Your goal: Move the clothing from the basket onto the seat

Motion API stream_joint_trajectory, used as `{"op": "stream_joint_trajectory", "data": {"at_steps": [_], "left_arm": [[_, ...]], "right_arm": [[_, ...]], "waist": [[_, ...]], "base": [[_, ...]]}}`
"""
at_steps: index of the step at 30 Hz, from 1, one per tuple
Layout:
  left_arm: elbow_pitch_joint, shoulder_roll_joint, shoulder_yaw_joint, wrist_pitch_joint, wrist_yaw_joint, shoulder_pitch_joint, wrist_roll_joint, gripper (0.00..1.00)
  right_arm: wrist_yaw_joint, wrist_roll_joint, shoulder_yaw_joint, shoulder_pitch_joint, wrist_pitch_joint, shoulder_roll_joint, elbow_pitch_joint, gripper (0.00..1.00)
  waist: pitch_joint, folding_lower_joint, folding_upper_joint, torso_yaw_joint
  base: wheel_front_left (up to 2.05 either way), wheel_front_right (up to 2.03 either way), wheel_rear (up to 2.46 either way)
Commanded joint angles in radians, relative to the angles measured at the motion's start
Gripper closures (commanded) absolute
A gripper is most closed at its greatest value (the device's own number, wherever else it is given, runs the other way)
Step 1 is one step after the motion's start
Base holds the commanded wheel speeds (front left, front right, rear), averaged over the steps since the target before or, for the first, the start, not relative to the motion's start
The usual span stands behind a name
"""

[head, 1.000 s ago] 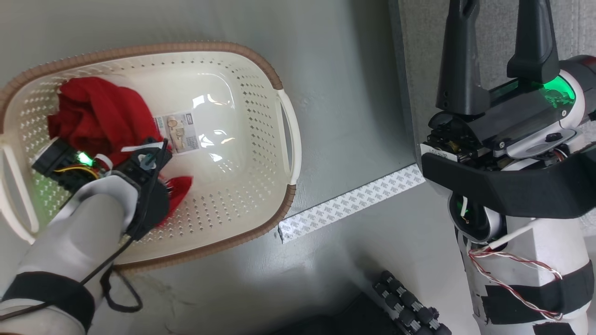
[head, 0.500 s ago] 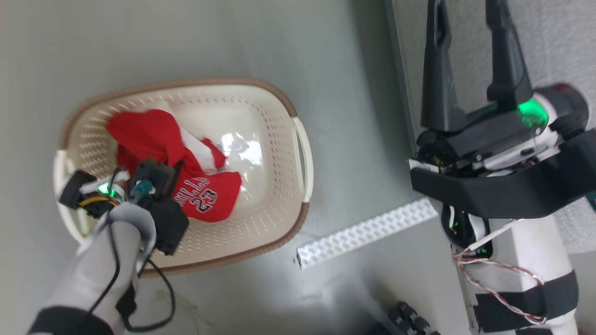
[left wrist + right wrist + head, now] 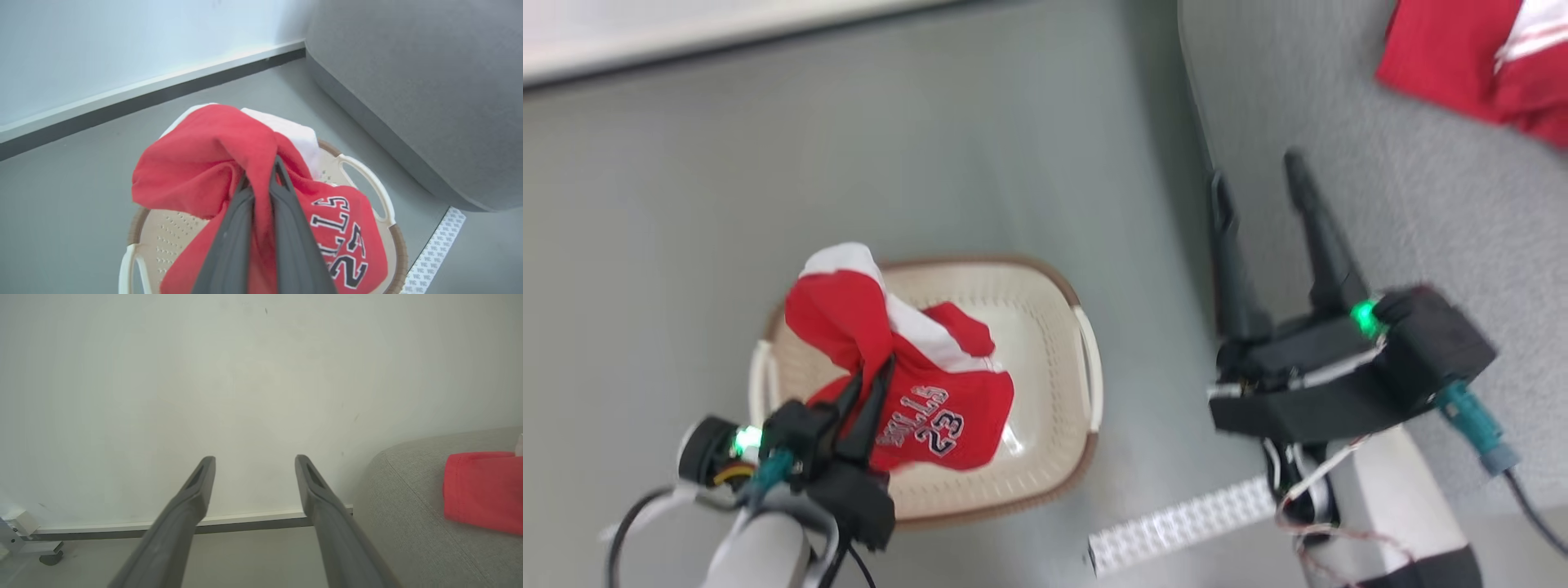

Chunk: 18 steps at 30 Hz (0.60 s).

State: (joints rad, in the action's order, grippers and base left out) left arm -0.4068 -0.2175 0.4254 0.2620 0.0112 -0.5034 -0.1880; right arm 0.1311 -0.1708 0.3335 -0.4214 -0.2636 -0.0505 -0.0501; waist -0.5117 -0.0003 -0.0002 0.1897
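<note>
My left gripper [image 3: 870, 376] [image 3: 263, 171] is shut on a red garment [image 3: 931, 408] [image 3: 196, 171] printed "BULLS 23" with white trim. The garment hangs bunched from the fingers above the cream basket [image 3: 980, 263] [image 3: 171, 237], its lower part drooping over the basket's inside. A second red garment with white stripes [image 3: 1462, 57] [image 3: 482, 490] lies on the light-grey seat [image 3: 1380, 204] [image 3: 408, 81] [image 3: 408, 522] at the right. My right gripper [image 3: 1254, 171] [image 3: 255, 460] is open and holds nothing, hovering by the seat's left edge.
The basket stands on a grey floor [image 3: 768, 204], left of the seat. A white patterned tape strip [image 3: 1176, 523] [image 3: 437, 245] lies on the floor by the seat's corner. A pale wall with a baseboard [image 3: 143, 94] [image 3: 245, 520] runs behind.
The head camera has pulled back and up. My left gripper has raised the red garment from the basket's bottom to above its rim. The right gripper stays open.
</note>
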Motion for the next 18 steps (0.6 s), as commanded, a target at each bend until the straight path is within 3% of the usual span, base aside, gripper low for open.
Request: {"op": "stream_joint_trajectory", "data": {"at_steps": [1,10,18], "left_arm": [[0.018,-0.002,-0.007,0.005,0.006,0.037,-0.003,1.0],[0.231,-0.012,-0.079,0.005,0.051,0.223,0.001,1.0],[0.353,0.014,-0.146,0.005,0.087,0.363,-0.011,1.0]], "right_arm": [[-0.001,-0.01,0.004,0.025,0.0,-0.004,0.006,0.0],[-0.001,-0.055,0.02,0.135,0.0,-0.041,0.059,0.0],[-0.001,-0.088,0.02,0.24,0.0,-0.069,0.078,0.0]], "waist": [[0.177,0.0003,0.0002,-0.07],[0.349,0.0003,0.0002,-0.085],[0.483,0.0003,0.0002,-0.09]], "base": [[0.0,0.0,0.0],[0.0,0.0,0.0],[0.0,0.0,0.0]]}}
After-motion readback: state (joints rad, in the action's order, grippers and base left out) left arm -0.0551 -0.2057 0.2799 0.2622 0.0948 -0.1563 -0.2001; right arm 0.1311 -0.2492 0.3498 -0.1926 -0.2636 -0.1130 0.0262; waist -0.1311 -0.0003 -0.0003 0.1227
